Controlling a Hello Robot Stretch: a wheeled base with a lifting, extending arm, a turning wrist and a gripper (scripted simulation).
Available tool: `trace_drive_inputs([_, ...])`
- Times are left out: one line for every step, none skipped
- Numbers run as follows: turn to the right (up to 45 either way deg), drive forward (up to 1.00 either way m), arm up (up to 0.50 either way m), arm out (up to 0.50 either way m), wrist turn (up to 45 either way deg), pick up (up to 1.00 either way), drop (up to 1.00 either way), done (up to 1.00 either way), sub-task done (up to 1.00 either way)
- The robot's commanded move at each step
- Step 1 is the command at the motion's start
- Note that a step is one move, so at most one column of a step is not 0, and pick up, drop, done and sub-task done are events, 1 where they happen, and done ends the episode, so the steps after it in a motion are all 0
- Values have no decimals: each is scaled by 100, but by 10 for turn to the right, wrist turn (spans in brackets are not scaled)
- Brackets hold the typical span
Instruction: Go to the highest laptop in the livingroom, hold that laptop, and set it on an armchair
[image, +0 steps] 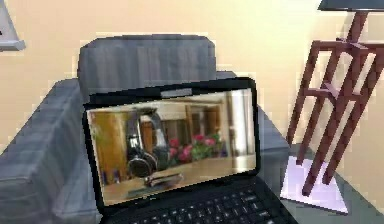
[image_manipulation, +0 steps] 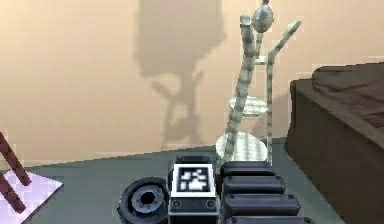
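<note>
1. Step in hand: carry. The laptop (image: 170, 150) stands close ahead in the forward view, with the grey armchair (image: 140, 60) directly behind it. I judge the grasp complete and the laptop already held.

2. Gripper status: the gripper (image_manipulation: 145, 200) appears low in the arm side view as a dark rounded body just left of the white marker square (image_manipulation: 196, 181). Its far end cannot be made out. I therefore cannot tell from this view alone whether the fingers are spread or pressed together, or whether it holds anything.

3. Laptop location: a reddish wooden stand (image_manipulation: 8, 165) on a pale base lies to the left of the gripper, apart from it. In the forward view the laptop sits left of that same stand. I judge the laptop to be held by the gripper.

4. Next move: I expect to carry the held laptop to an armchair and set it down. The stand is near the laptop, so the move needs clearance from it.

5. Laptop appearance: black casing, lid raised and leaning slightly back. The screen is lit with a picture of headphones and flowers, and the keyboard runs off the bottom edge. It looks thin, wide and hinged, so I would set it down on its base, not the lid.
</note>
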Motion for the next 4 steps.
trace_drive_inputs([450,0,0,0,0,0,0,0,0])
trace_drive_inputs([270,0,0,0,0,0,0,0,0])
trace_drive_inputs([-450,0,0,0,0,0,0,0,0])
trace_drive_inputs([-450,0,0,0,0,0,0,0,0])
